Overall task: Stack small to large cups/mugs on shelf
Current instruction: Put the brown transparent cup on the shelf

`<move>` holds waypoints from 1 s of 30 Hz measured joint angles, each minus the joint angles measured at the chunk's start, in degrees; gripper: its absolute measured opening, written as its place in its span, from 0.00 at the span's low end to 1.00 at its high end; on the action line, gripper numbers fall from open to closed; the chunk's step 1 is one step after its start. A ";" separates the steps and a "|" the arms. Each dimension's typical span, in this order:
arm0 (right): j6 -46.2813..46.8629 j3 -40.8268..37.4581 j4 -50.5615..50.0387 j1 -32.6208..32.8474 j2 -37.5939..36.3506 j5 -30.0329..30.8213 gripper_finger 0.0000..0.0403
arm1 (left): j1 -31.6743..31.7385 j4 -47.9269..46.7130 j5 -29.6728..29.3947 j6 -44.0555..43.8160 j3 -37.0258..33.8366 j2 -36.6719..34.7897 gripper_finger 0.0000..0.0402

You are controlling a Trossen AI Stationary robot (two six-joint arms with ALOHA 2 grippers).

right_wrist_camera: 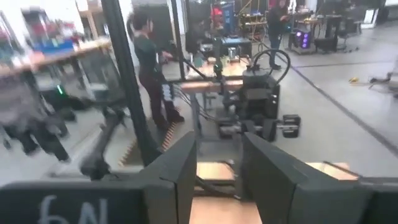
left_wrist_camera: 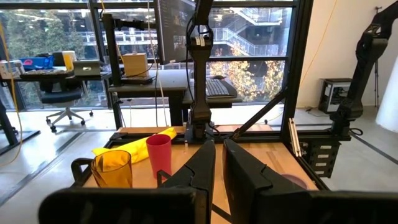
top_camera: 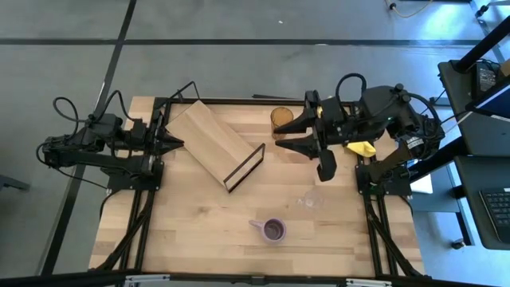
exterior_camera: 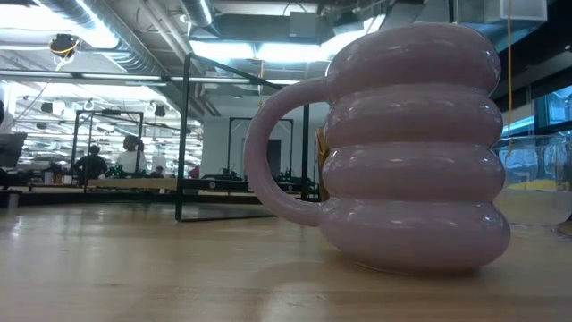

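Observation:
The shelf [top_camera: 209, 137], a light-brown board with a black wire frame [top_camera: 245, 166] at one end, lies aslant on the table at the far left. The amber tumbler [top_camera: 280, 117] stands near the far edge; it also shows in the left wrist view [left_wrist_camera: 112, 169], beside the red cup [left_wrist_camera: 158, 152]. My right arm hides the red cup from above. The clear glass [top_camera: 312, 199] and the purple mug [top_camera: 273, 230] stand near the front. My right gripper [top_camera: 296, 140] is part open and empty, high above the table. My left gripper [top_camera: 177, 144] is shut and empty high above the table.
A yellow cloth [top_camera: 362, 147] lies under my right arm at the table's right side. In the low view the purple mug [exterior_camera: 411, 152] fills the near ground, with the clear glass [exterior_camera: 545, 179] beside it. Bare tabletop [top_camera: 191, 223] lies at the near left.

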 joint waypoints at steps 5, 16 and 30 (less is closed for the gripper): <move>4.47 0.00 -6.44 -6.79 -0.78 0.40 0.33 | -0.01 0.01 0.00 0.01 -0.01 0.01 0.07; 7.85 0.02 -17.16 -42.99 1.20 -30.92 0.33 | -0.02 0.01 0.00 0.01 0.00 0.01 0.07; 11.91 0.12 -11.79 -50.25 2.56 -26.65 0.33 | -0.02 0.00 0.00 0.01 0.00 0.01 0.07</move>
